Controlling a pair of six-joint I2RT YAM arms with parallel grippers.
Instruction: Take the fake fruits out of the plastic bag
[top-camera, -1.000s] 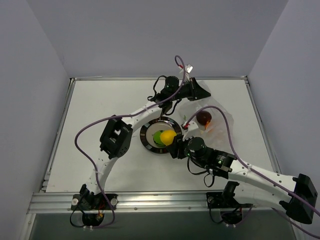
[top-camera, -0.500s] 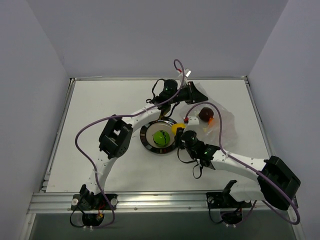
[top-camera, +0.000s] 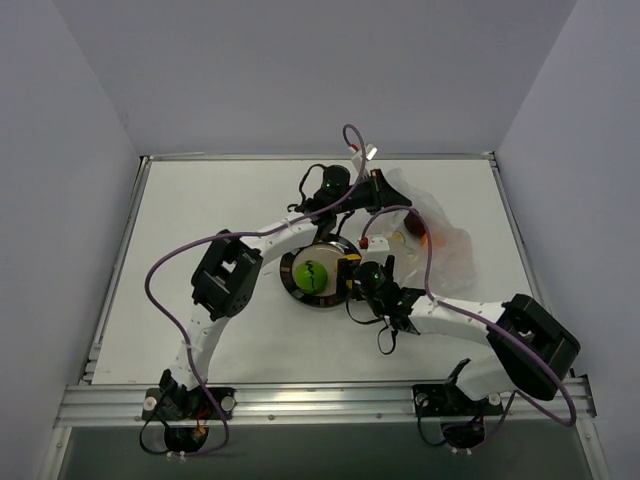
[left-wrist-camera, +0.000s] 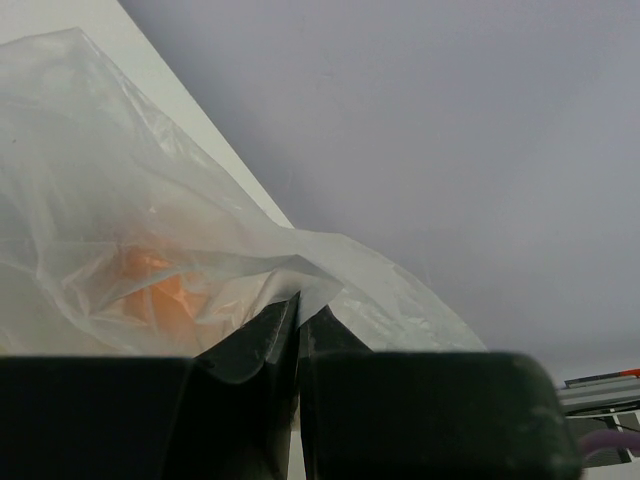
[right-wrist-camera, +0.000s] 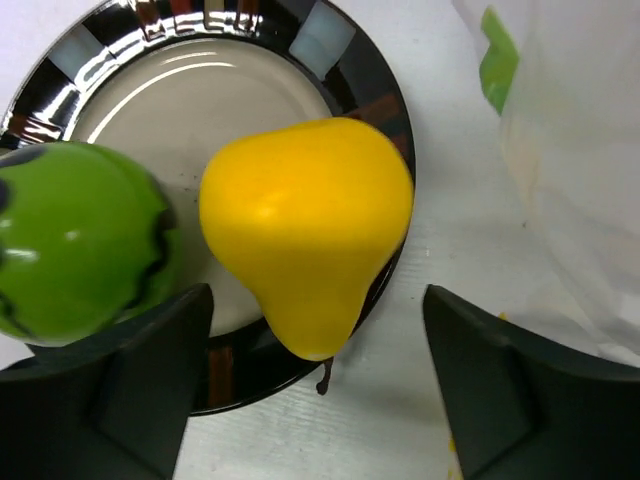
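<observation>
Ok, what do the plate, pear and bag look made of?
The plate looks like glazed ceramic: glossy reflections on its rim. The pear seems smooth, glossy plastic, with soft highlights. The bag is thin translucent plastic film, creased.

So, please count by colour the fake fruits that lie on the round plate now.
Bright green plastic ball: 1
Yellow pear-shaped plastic fruit: 1
Total on the shiny round plate: 2
</observation>
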